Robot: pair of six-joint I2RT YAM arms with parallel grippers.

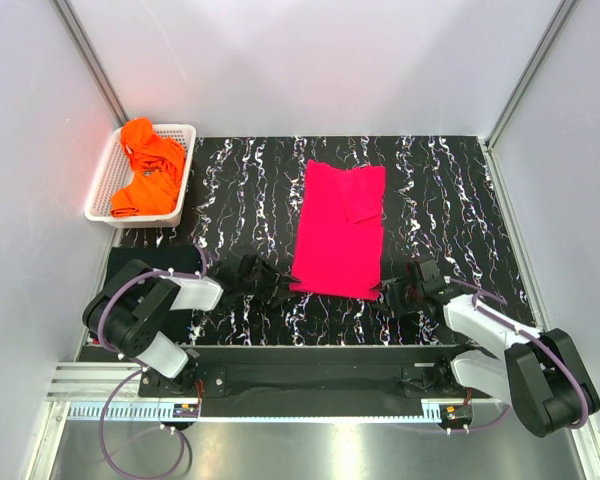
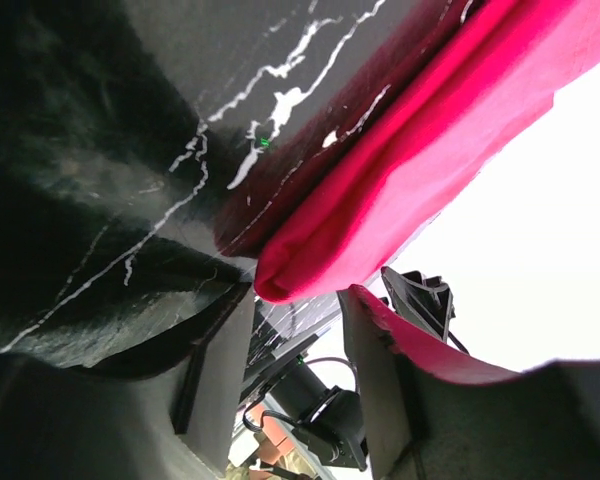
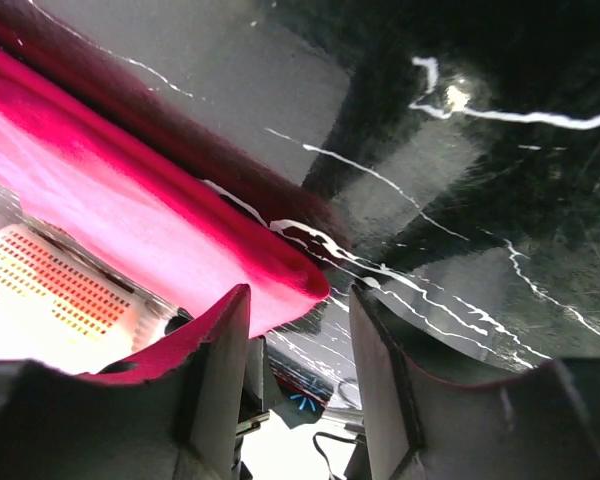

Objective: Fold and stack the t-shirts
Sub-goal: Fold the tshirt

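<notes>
Pink shirt (image 1: 338, 235) lies flat on the mat (image 1: 240, 190) — left gripper (image 1: 284, 286) and right gripper (image 1: 386, 292) at its near corners, jaws partly open, clamping nothing.

The left arm (image 1: 145, 315) and right arm (image 1: 510, 350) look alike: bulky black cylindrical joint housings alternate with smooth white link shells. A lilac cable (image 1: 104, 425) loops along each arm, and small pale screw heads (image 1: 170, 272) dot the black housings. The left gripper (image 1: 283, 284) and right gripper (image 1: 387, 292) are black and blocky. In the wrist views their fingers (image 2: 215, 380) are broad, flat, matte dark grey slabs with squared inner faces. Both bases are bolted to a black crossbar (image 1: 320, 378).
</notes>
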